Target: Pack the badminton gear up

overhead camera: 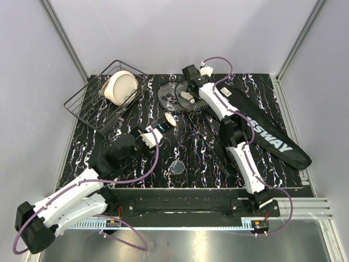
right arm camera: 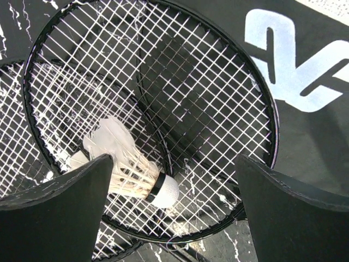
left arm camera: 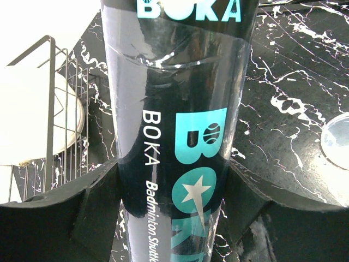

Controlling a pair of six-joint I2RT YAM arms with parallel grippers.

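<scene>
Shuttlecock point(right arm camera: 133, 169) lies on the racket heads point(right arm camera: 180, 82) near the far edge of the tabletop point(overhead camera: 136, 112), its long axis spanning your open right tool point(right arm camera: 174, 166); your left tool point(left arm camera: 172, 180) grips the shuttle tube point(left arm camera: 180, 109).

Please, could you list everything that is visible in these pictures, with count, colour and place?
rackets: two, black, far centre, heads overlapping
shuttlecock: one clearly seen, white, on the racket strings
shuttle tube: one, black with teal letters, in the left gripper
racket bag: one, black, right side
clear disc: one, transparent, near centre
wire basket: one, black, far left
round object: one, cream, in the basket
table: one, black, white veins
left gripper: shut on the tube
right gripper: open, above the shuttlecock
</scene>
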